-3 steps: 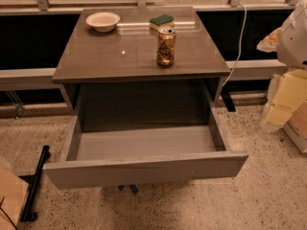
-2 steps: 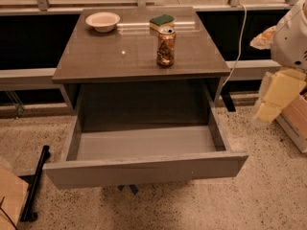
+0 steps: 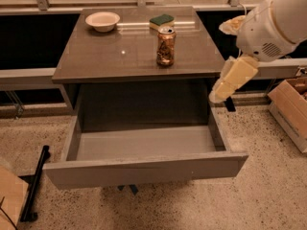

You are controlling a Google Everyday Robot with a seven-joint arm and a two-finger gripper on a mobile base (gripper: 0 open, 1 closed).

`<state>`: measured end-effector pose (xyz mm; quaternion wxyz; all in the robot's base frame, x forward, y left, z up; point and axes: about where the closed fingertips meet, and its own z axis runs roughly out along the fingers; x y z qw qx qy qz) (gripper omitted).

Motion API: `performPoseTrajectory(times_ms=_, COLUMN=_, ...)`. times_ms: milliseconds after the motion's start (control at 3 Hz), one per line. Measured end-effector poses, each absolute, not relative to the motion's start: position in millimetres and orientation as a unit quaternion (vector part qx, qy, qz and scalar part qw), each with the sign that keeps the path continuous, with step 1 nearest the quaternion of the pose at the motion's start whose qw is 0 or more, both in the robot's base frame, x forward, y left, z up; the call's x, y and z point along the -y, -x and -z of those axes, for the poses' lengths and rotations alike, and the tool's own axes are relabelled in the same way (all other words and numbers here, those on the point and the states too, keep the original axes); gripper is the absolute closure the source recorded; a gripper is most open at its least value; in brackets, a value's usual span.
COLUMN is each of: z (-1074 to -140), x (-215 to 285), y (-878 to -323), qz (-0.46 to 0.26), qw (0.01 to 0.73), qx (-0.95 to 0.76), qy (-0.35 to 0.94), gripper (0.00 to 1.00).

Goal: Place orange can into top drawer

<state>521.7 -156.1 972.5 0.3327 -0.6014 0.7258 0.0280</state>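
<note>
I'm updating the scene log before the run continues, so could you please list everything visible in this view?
orange can: one, orange-brown, upright on the cabinet top
top drawer: one, grey, pulled open
cabinet: one, grey-brown, centre
bowl: one, cream, cabinet top, back left
sponge: one, green and yellow, behind the can
cardboard box: one, brown, floor at right
black bar: one, floor, lower left
arm: one, white, upper right
gripper: one, cream, beside the cabinet's right edge, apart from the can
</note>
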Motion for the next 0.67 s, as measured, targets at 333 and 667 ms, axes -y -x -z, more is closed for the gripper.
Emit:
performPoseTrajectory(times_ms=333, z=-966.7, x=127.9, y=-566.6, qz=-0.064, qw=0.379, qx=-0.716, qy=0.583, gripper=0.0)
performPoseTrajectory(times_ms=667, z=-963.3, x=125.3, y=-574.8, qz=-0.07, qw=0.385, qx=-0.716, qy=0.578, gripper=0.0)
